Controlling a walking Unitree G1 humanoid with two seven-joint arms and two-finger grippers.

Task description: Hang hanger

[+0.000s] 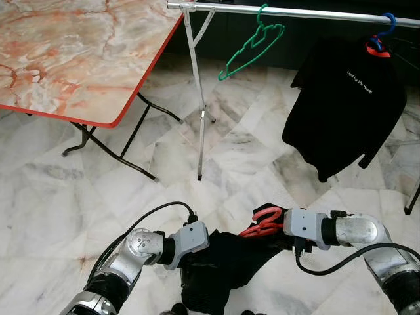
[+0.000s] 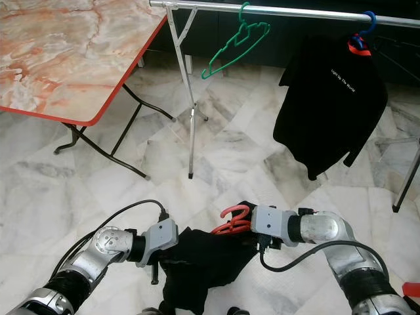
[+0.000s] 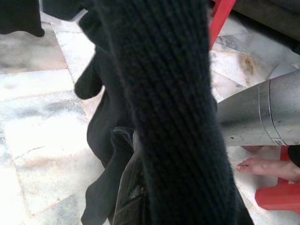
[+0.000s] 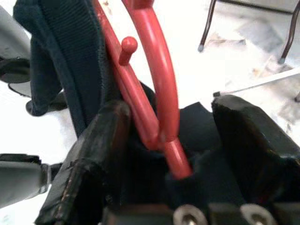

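A red hanger (image 1: pixel 262 223) with a black knit garment (image 1: pixel 223 262) on it is held low over the marble floor. My right gripper (image 4: pixel 168 159) is shut on the hanger's neck and the bunched collar, and the red hook (image 4: pixel 150 61) sticks out past its fingers (image 4: pixel 93 154). The left gripper (image 1: pixel 197 252) is at the garment's upper edge, where black knit cloth (image 3: pixel 173 122) covers most of its wrist view. Above and ahead runs the silver clothes rail (image 1: pixel 295 12).
On the rail hang an empty green hanger (image 1: pixel 252 46) and a black T-shirt (image 1: pixel 348 98) on a blue hanger (image 1: pixel 387 23). The rail's leg (image 1: pixel 200 131) stands ahead. A folding table (image 1: pixel 79 59) is at the left. A person's foot (image 3: pixel 262 166) is nearby.
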